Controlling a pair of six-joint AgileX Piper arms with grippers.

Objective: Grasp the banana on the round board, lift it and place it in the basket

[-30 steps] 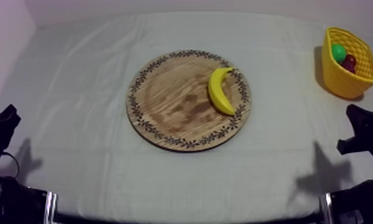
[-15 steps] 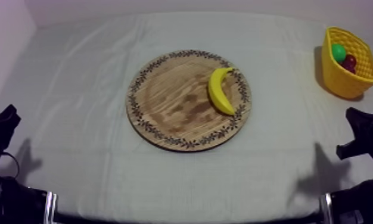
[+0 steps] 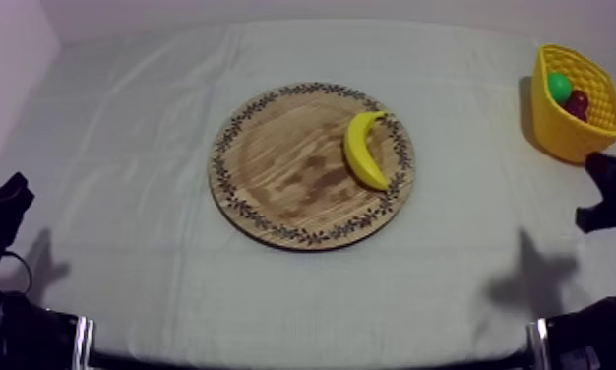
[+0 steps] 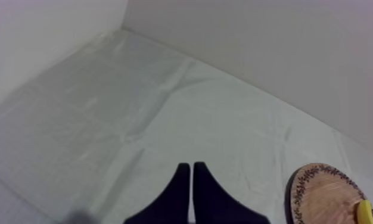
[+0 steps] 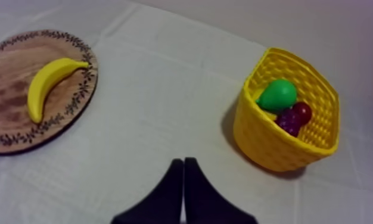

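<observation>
Seen from above, my left gripper (image 3: 4,202) is sitting low at about 8 o'clock on the table's grey-white cloth (image 3: 125,138). In the left wrist view its two black fingers (image 4: 183,179) are lying together as a narrow wedge, holding nothing and pointing over bare cloth. My right gripper (image 3: 607,185) is hanging at the 3 o'clock edge, just below the basket. In the right wrist view its fingers (image 5: 176,176) are likewise pressing together on nothing, above open cloth between board and basket.

Farther in, the round wooden board with a patterned rim (image 3: 282,167) is resting near the table's middle. The curved yellow toy banana (image 3: 363,150) is lying on the board's 3 o'clock side, reaching out to the patterned rim, well apart from both grippers.

Farthest off, at about 2 o'clock, the yellow woven plastic basket (image 3: 566,136) is standing near the cloth's far right corner. It is holding a green pear (image 3: 559,87), a small red fruit (image 3: 577,101) and, in the right wrist view, a dark purple bunch of grapes (image 5: 289,121) just beside them.
</observation>
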